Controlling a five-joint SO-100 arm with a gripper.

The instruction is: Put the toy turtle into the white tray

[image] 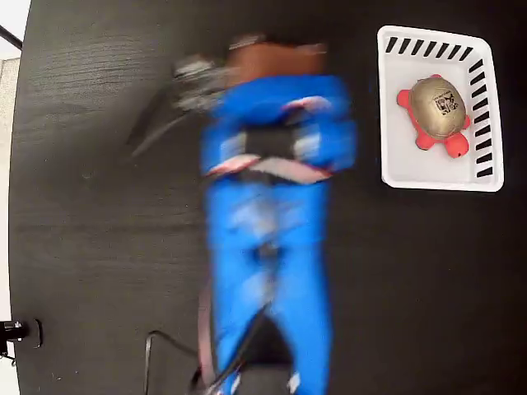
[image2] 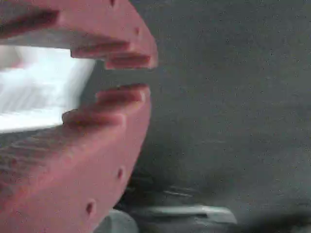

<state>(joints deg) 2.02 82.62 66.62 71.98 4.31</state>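
The toy turtle (image: 436, 107), with a tan-gold shell and red head and legs, lies inside the white tray (image: 394, 156) at the top right of the fixed view. My blue arm is motion-blurred in the middle of the table, well left of the tray. Its red gripper (image: 268, 56) shows only as a smear at the arm's far end. In the wrist view the gripper (image2: 126, 77) has a narrow gap between its red fingertips (image2: 121, 94) and nothing between them. A blurred white shape (image2: 39, 87) shows behind the jaws at the left.
The black table (image: 99, 206) ends at the picture's left edge, where a small black clamp (image: 16, 331) sits. A dark cable (image: 160, 341) loops near the arm's base at the bottom. A grey blurred part (image2: 184, 211) lies low in the wrist view.
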